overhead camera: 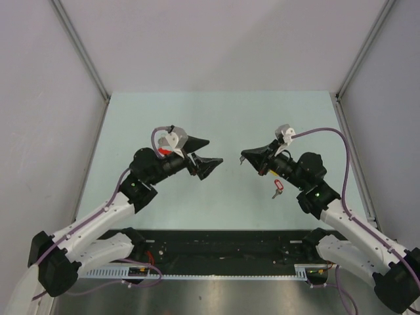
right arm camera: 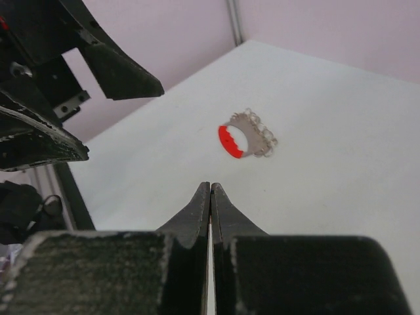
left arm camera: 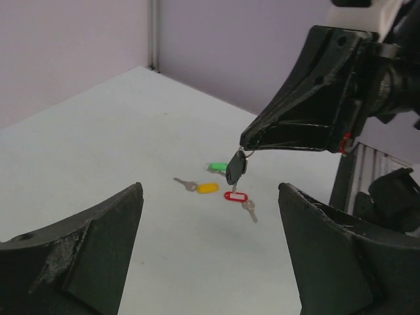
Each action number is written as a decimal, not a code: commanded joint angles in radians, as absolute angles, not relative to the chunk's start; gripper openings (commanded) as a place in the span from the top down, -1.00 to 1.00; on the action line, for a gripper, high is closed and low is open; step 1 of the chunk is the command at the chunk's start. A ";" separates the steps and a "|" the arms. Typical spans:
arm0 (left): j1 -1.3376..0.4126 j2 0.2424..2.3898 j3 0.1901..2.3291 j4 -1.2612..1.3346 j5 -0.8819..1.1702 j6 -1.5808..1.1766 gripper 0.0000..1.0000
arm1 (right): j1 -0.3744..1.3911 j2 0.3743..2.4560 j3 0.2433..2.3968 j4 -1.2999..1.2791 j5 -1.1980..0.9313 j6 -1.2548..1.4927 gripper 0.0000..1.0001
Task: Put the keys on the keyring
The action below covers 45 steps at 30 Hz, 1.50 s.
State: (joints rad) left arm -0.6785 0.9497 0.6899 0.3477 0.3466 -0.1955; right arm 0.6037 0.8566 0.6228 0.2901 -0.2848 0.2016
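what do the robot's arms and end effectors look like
left arm and right arm: white links, black joints, a lilac cable running along each. left end effector and right end effector: two black wedge-shaped fingers, scuffed at the edges

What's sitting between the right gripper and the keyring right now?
Only bare table, by the right wrist view, from the shut right gripper to the keyring. The black key hangs from that gripper's tip in the left wrist view.
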 commanded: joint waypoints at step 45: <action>-0.681 1.207 0.767 0.765 0.893 -0.443 0.36 | 0.569 0.877 0.551 0.721 -0.687 0.426 1.00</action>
State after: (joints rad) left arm -0.6785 1.1965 0.7223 0.7254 0.8768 -0.4229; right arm 0.5632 0.8738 0.5491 0.6712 -0.6659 0.4347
